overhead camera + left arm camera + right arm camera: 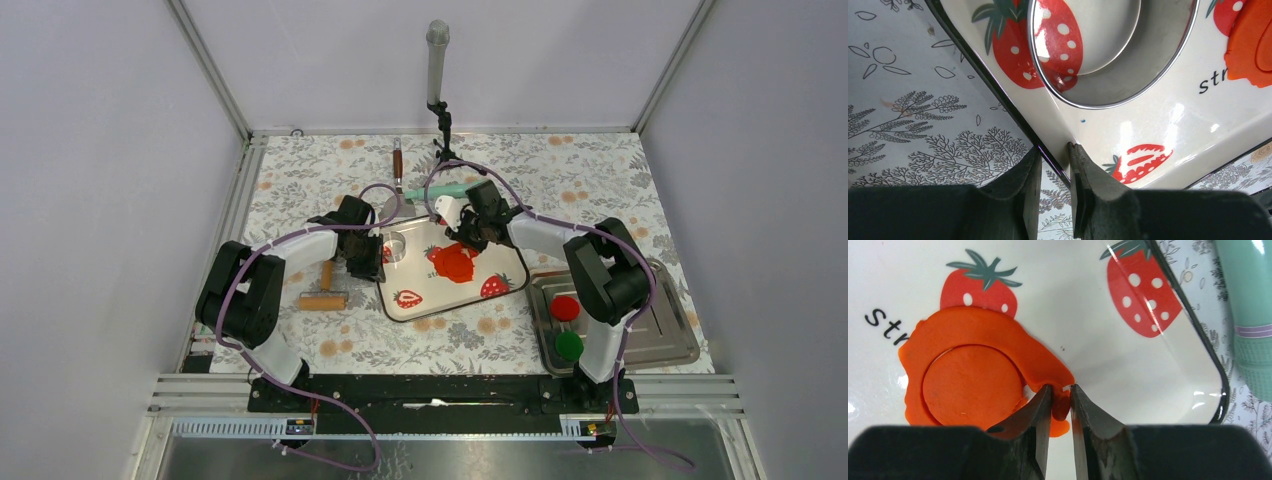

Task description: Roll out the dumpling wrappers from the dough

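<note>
Right wrist view has the right end effector [1060,390] closed narrow on a ragged lip of the soft orange-red clay dough [993,327]. The dough is a flat irregular sheet lying near the middle of the white strawberry-printed tray [1128,370], which has a black rim. Inside that sheet sits a thin, round, orange-red clay dumpling wrapper [970,387] with a clean cut edge; the scrap curves around its far and left sides. Left wrist view shows the left end effector [1054,155] clamped narrow on the tray's left rim, one finger outside the rim and one on the tray's inner face. A shiny round metal ring cutter [1113,102] stands on the tray just inside that edge, apart from the dough. Top external view shows a wooden roller [323,299] lying on the floral-patterned bench [600,180] just left of the tray. A rectangular steel tray [650,320] just right of it holds a thick crimson round disc [565,307] and a green round disc [569,346]. A mint-green cylindrical handle [1253,315] lies just beyond the tray's far edge.
</note>
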Motion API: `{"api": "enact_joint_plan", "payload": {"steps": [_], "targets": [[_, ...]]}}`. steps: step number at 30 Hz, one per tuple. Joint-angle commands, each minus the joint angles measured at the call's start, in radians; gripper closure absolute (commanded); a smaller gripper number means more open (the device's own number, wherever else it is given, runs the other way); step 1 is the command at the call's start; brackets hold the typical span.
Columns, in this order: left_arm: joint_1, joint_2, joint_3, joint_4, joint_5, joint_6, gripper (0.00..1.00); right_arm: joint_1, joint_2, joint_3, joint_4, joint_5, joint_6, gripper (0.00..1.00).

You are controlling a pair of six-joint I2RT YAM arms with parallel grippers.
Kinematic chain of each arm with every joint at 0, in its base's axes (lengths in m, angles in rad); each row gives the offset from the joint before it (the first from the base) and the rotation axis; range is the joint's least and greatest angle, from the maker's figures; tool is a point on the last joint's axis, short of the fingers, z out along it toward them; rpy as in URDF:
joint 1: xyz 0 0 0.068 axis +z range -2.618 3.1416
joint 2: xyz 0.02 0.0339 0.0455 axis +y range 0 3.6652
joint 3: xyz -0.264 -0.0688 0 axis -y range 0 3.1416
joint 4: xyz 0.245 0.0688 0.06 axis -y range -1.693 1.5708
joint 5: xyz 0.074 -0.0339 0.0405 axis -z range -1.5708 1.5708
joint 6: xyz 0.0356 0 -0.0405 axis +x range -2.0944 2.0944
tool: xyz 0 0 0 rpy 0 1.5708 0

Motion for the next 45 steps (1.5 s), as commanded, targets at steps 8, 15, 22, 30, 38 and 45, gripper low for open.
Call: {"api": "enact_joint_plan", "payload": {"steps": [8, 15, 22, 30, 38, 45], "targets": [[-0.03, 0.025, -0.03, -0.047, -0.006, 0.09, 1.0, 0.008, -0.077, 0.053, 0.047, 0.029, 0.081, 0.72], [-0.03, 0.021, -0.031, -0.045, -0.007, 0.09, 1.0, 0.007, -0.102, 0.085, -0.071, -0.009, 0.15, 0.67], [-0.03, 0.01, -0.034, -0.04, 0.001, 0.092, 1.0, -0.009, -0.09, 0.15, -0.212, -0.089, 0.182, 0.63], [-0.029, -0.005, -0.02, -0.027, 0.015, 0.092, 1.0, -0.011, -0.12, 0.172, -0.245, -0.258, 0.249, 0.64], [-0.001, -0.028, -0.016, -0.018, 0.062, 0.076, 1.0, -0.007, -0.102, 0.203, -0.256, -0.313, 0.36, 0.61], [0.009, -0.051, -0.029, -0.006, 0.071, 0.071, 1.0, -0.033, -0.108, 0.187, -0.295, -0.1, 0.609, 0.44]]}}
